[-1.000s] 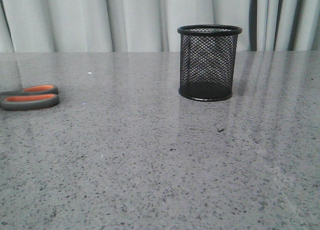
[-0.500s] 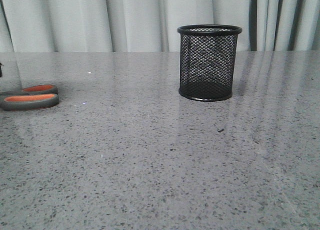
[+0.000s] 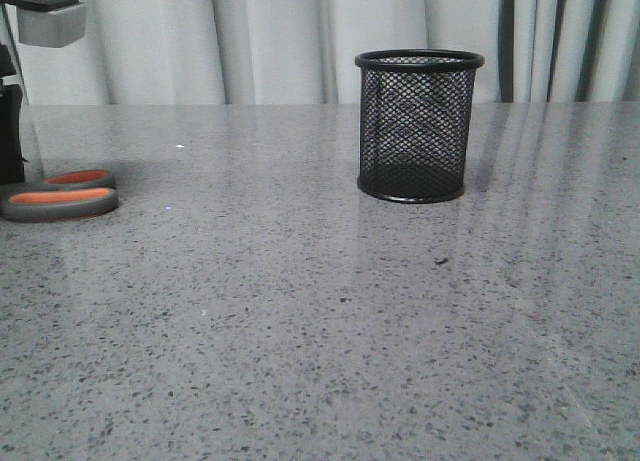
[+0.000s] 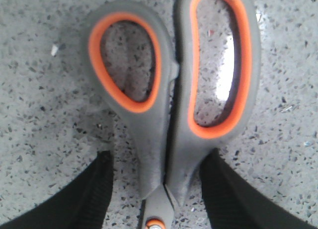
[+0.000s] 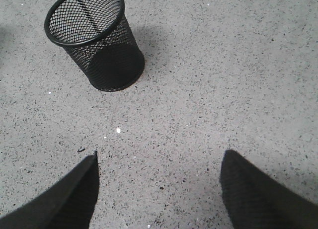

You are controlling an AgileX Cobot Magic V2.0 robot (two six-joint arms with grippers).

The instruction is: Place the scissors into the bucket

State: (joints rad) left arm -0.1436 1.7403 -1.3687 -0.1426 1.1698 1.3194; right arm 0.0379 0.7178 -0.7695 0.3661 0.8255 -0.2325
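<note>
The scissors (image 3: 60,196) lie flat at the table's far left; only their grey, orange-lined handles show in the front view, and the blades run out of frame. In the left wrist view the scissors (image 4: 169,105) fill the frame. My left gripper (image 4: 159,157) is open and low over the table, its fingers (image 4: 94,189) on either side of the neck just below the loops. It shows at the left edge of the front view (image 3: 10,151). The bucket (image 3: 418,126) stands upright and empty at the back, right of centre. My right gripper (image 5: 161,154) is open and empty, above bare table, short of the bucket (image 5: 94,40).
The grey speckled table (image 3: 320,331) runs back to pale curtains (image 3: 270,41). The left arm's wrist block (image 3: 50,21) hangs at the top left corner of the front view. Nothing else stands on the table.
My left arm has come down into the front view at the far left and now stands over the scissors. The scissors and bucket have not moved.
</note>
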